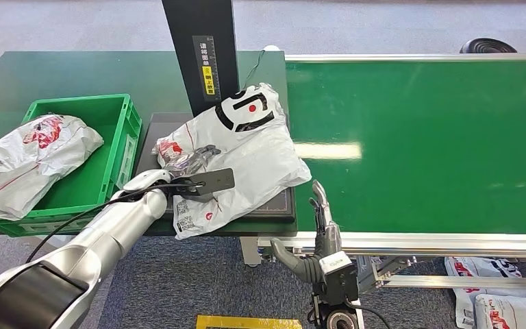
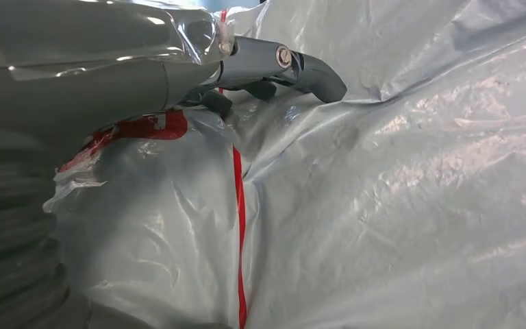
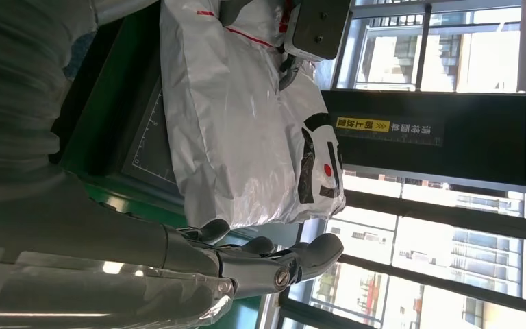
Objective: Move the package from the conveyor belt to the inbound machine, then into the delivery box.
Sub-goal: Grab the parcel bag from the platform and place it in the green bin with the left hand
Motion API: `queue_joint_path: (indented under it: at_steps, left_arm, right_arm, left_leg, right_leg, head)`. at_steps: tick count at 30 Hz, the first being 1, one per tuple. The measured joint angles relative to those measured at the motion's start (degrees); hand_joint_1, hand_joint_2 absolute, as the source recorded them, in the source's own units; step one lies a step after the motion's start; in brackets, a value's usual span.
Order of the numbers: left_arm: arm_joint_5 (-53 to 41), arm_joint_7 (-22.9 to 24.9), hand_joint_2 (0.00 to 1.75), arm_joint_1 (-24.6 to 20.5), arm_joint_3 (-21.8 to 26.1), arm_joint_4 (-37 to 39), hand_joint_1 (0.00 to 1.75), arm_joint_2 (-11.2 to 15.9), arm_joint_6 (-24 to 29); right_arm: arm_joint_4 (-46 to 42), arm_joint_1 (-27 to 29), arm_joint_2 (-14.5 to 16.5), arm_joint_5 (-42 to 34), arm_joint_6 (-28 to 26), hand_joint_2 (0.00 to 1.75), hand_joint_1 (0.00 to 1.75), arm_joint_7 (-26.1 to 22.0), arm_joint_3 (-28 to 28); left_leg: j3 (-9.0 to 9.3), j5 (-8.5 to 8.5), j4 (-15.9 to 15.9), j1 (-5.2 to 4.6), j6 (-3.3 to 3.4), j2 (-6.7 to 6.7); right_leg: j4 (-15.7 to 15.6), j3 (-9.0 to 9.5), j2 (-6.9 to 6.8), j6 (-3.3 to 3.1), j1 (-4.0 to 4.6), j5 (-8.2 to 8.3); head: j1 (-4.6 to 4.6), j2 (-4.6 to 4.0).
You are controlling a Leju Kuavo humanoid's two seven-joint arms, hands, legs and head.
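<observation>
A yellow-and-white label (image 1: 208, 66) with small characters, too small to read, is sitting on the black post (image 1: 200, 48); the white package (image 1: 246, 147) is showing black-and-red logo marks.

You look down on a grey-blue carpeted floor (image 1: 178, 274) that runs beneath a dark green table (image 1: 61, 72) at the left of the head view. A paler strip of grey floor (image 1: 383, 27) lies beyond the table's far edge, where a dark round object (image 1: 487, 46) sits, too cut off to identify. A yellow-edged object (image 1: 246, 322) rests on the carpet near the lower edge. From the right wrist view, you see tall windows (image 3: 438, 55) with dark frames (image 3: 445, 209), bright daylight behind them and buildings (image 3: 493, 253) outside. Glare from overhead light falls across the green surfaces.
</observation>
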Motion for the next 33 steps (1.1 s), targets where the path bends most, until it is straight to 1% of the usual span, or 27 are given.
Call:
queue_joint_path:
  at_steps: [10, 14, 17, 19, 21, 22, 24, 33]
  left_arm:
    - [0.19, -1.12, 1.75, 2.14, 2.06, 0.0, 0.0, 0.36, 0.66]
    - [-0.29, -0.33, 1.75, 2.33, 2.38, 0.0, 0.59, 0.33, 1.07]
    - [-0.78, 0.83, 1.75, 2.42, 2.42, 0.0, 0.59, 0.25, 1.7]
    - [-0.95, 1.1, 1.75, 2.45, 2.45, 0.0, 1.1, 0.19, 1.91]
    - [-1.03, 1.24, 1.75, 2.41, 2.51, 0.0, 1.66, 0.16, 1.98]
    - [-1.07, 1.28, 1.75, 2.36, 2.55, 0.0, 1.71, 0.16, 1.99]
    - [-1.15, 1.32, 1.75, 2.27, 2.61, 0.0, 1.75, 0.17, 2.0]
    - [-1.19, 1.47, 1.75, 2.26, 3.95, 0.0, 1.75, 0.19, 2.2]
  right_arm:
    - [0.01, 0.0, 0.07, 0.15, 0.28, 1.75, 0.0, 0.0, -0.34]
    - [-0.02, 0.03, 0.09, 0.28, 0.28, 1.75, 0.0, 0.0, -0.74]
    - [-0.06, 0.05, 0.11, 0.59, 0.29, 1.75, 0.0, 0.0, -1.1]
    - [-0.06, 0.06, 0.14, 0.71, 0.31, 1.75, 0.0, 0.0, -1.3]
    - [-0.06, 0.06, 0.2, 0.74, 0.32, 1.75, 0.0, 0.0, -1.4]
    - [-0.06, 0.06, 0.24, 0.75, 0.33, 1.75, 0.0, 0.0, -1.44]
    - [-0.06, 0.06, 0.26, 0.79, 0.38, 1.75, 0.0, 0.0, -1.5]
    - [-0.06, 0.03, 0.26, 0.25, 0.03, 1.75, 0.0, 0.0, -1.54]
  left_leg:
    - [0.03, 0.0, 0.0, 0.0, 0.0, 0.0]
    - [0.04, 0.0, 0.0, 0.0, 0.0, 0.0]
    - [0.06, 0.0, 0.0, 0.0, 0.0, 0.0]
    - [0.07, 0.0, 0.0, 0.0, 0.0, 0.01]
    - [0.1, 0.0, 0.0, 0.0, 0.0, 0.01]
    - [0.11, 0.0, 0.0, 0.0, 0.0, 0.01]
    - [0.12, 0.0, 0.0, 0.0, 0.0, 0.01]
    - [0.13, 0.0, -0.01, 0.0, 0.0, 0.01]
  right_leg:
    - [0.0, 0.03, 0.0, 0.0, 0.0, 0.0]
    - [0.0, 0.04, 0.0, 0.0, 0.0, 0.0]
    - [0.0, 0.05, 0.0, 0.0, 0.0, 0.0]
    - [0.0, 0.07, 0.0, 0.0, 0.0, 0.0]
    - [0.0, 0.09, 0.0, 0.0, 0.0, 0.0]
    - [0.0, 0.1, 0.0, 0.0, 0.0, 0.0]
    - [0.0, 0.12, 0.0, 0.0, 0.0, 0.0]
    - [0.0, 0.14, 0.0, 0.0, 0.0, 0.0]
  head:
    - [0.0, 0.0]
    - [-0.01, 0.0]
    - [-0.01, 0.0]
    - [-0.01, 0.0]
    - [-0.01, 0.0]
    - [-0.01, 0.0]
    - [-0.01, 0.0]
    - [-0.01, 0.0]
